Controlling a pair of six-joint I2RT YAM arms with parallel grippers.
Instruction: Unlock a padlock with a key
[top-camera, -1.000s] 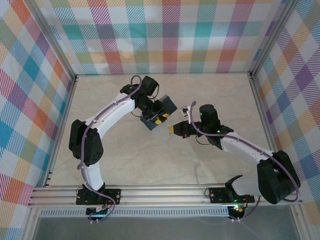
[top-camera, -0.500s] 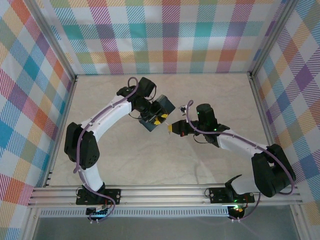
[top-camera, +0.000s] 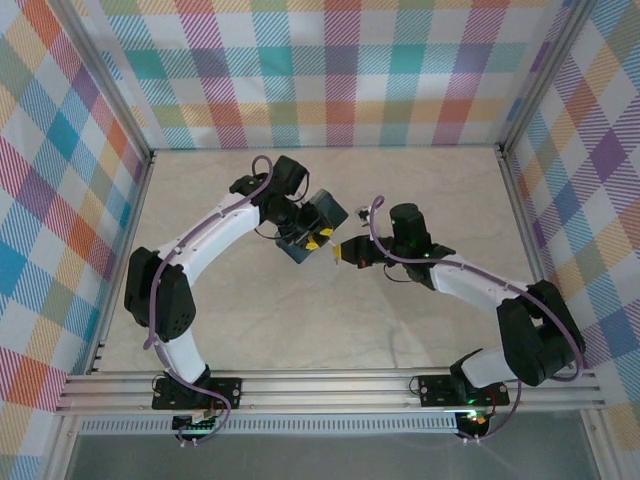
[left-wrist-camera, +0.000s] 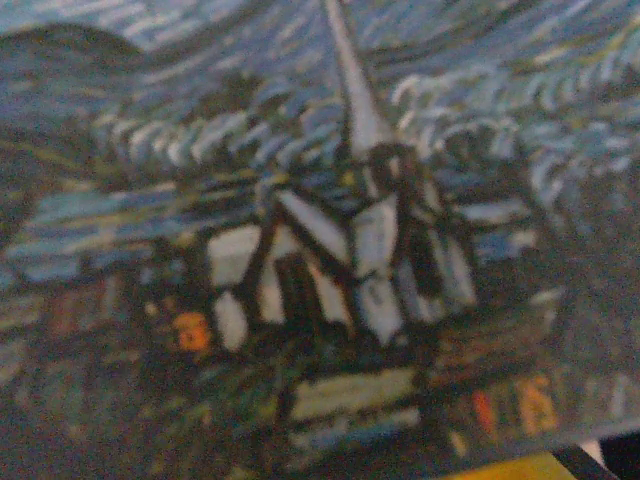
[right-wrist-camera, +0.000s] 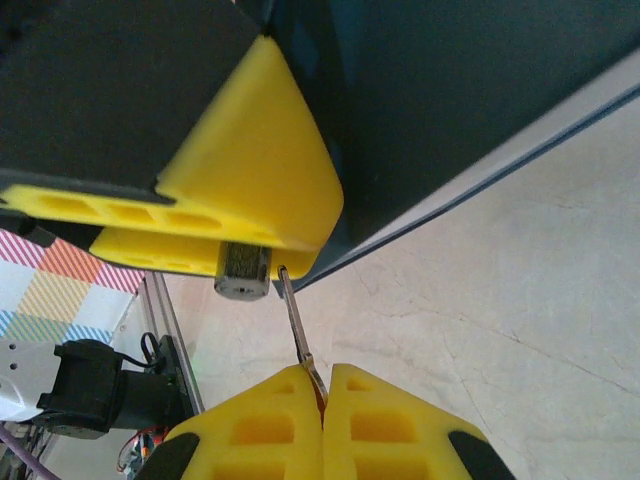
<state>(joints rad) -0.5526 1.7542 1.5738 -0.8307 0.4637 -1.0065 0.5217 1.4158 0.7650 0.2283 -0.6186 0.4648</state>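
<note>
Tabletop (top-camera: 430, 185) lies bare all round the box (top-camera: 330, 212), out to the checked walls (top-camera: 330, 80) behind it and the metal rail (top-camera: 330, 385) in front. The left gripper (top-camera: 315, 240) grasps the padlock. Just right of the box, the right gripper (right-wrist-camera: 323, 400) is clenched on the key (right-wrist-camera: 297, 330). The key's tip stands just beside the padlock (right-wrist-camera: 243, 272), below the box's edge. The left gripper's yellow finger (right-wrist-camera: 250, 170) overhangs both padlock and key tip.
</note>
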